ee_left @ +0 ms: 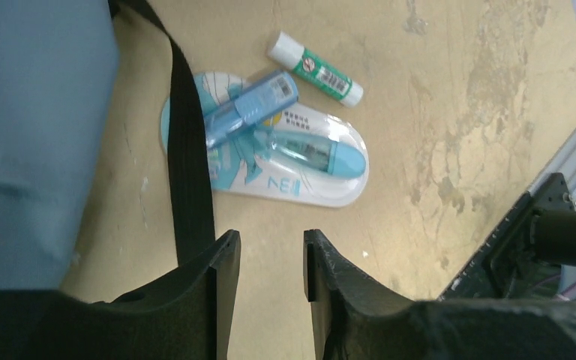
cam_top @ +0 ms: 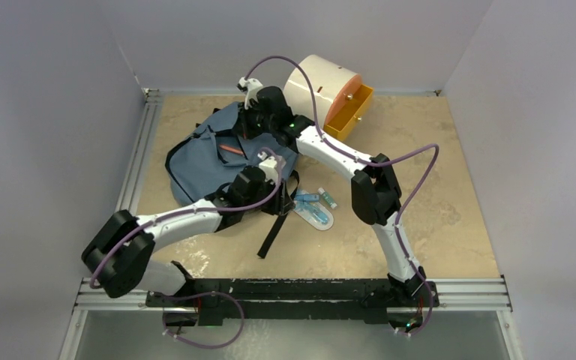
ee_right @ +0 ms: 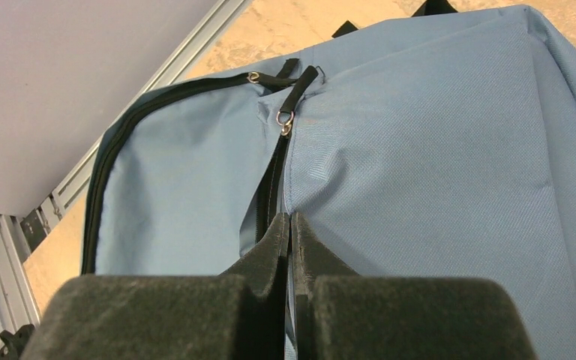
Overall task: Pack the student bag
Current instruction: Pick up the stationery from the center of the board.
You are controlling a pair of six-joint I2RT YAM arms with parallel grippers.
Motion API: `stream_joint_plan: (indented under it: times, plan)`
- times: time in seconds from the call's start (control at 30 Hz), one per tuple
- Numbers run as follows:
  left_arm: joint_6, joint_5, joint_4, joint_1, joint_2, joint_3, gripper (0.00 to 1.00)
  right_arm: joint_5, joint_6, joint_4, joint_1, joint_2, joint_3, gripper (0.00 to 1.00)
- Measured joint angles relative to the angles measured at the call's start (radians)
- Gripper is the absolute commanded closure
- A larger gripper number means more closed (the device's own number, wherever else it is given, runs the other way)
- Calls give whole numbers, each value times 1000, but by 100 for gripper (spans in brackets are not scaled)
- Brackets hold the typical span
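The slate-blue student bag (cam_top: 210,165) lies flat at the table's left centre, and an orange pencil (cam_top: 231,149) rests inside it. My right gripper (cam_top: 250,125) reaches over the bag's far edge. In the right wrist view it (ee_right: 290,222) is shut on a fold of the bag's fabric (ee_right: 435,157), next to the black zipper and its metal pull (ee_right: 285,120). My left gripper (ee_left: 272,241) hovers open over bare table with nothing between its fingers. A black strap (ee_left: 191,172) runs just to its left. In the top view, the left gripper (cam_top: 271,196) is at the bag's right edge.
Ahead of the left gripper lie a blister pack with a blue correction tape (ee_left: 300,161), a blue pen-shaped item (ee_left: 251,109) on top of it, and a glue stick (ee_left: 315,69). A cream cylindrical cabinet (cam_top: 319,82) with an open orange drawer (cam_top: 349,112) stands at the back.
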Motion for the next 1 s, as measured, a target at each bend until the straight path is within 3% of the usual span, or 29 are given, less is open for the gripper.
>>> stream_joint_plan:
  times: [0.17,0.47,1.0]
  plan:
    - [101,-14,48,-6,116,72,52,-5,-4,-5,-6,0,0,100]
    - [206,-16,124,-20,250,126,53,-14,-7,-7,-19,0,0,100]
    - [375,-51,174,-143,383,268,55,-42,-42,-30,-25,2,17,100]
